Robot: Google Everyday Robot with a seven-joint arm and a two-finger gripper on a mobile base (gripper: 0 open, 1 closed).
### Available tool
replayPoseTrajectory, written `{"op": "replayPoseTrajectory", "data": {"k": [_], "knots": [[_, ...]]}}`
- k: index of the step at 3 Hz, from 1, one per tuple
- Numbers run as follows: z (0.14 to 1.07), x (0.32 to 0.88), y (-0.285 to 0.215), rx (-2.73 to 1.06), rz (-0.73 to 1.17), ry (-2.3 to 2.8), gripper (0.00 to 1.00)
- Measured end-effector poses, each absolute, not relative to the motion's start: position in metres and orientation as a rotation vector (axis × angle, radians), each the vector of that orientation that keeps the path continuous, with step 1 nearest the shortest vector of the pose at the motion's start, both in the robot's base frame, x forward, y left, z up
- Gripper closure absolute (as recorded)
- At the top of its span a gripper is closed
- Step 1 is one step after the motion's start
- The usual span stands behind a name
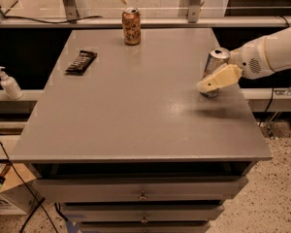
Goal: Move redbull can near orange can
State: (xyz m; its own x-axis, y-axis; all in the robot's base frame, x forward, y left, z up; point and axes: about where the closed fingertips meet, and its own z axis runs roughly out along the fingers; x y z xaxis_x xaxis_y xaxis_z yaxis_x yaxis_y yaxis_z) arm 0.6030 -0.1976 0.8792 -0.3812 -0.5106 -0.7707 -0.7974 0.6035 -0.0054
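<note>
The redbull can (pixel 216 58) stands upright near the right edge of the grey table (pixel 136 115); its silver top shows and its lower part is hidden. My gripper (pixel 207 85) reaches in from the right on a white arm and lies across the front of that can at mid height. The orange can (pixel 131 26) stands upright at the far edge of the table, left of centre and well away from the redbull can and the gripper.
A dark snack bar (pixel 81 62) lies on the table's far left part. A white pump bottle (pixel 8 83) stands on a ledge left of the table. Drawers (pixel 143 193) sit below the front edge. A metal rail runs behind the table.
</note>
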Motion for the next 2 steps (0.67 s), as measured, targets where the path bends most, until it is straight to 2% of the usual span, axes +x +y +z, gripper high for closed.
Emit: {"op": "replayPoseTrajectory", "data": {"k": [2], "knots": [[0.897, 0.616, -0.184, -1.018, 0.521, 1.984, 0.64]]}}
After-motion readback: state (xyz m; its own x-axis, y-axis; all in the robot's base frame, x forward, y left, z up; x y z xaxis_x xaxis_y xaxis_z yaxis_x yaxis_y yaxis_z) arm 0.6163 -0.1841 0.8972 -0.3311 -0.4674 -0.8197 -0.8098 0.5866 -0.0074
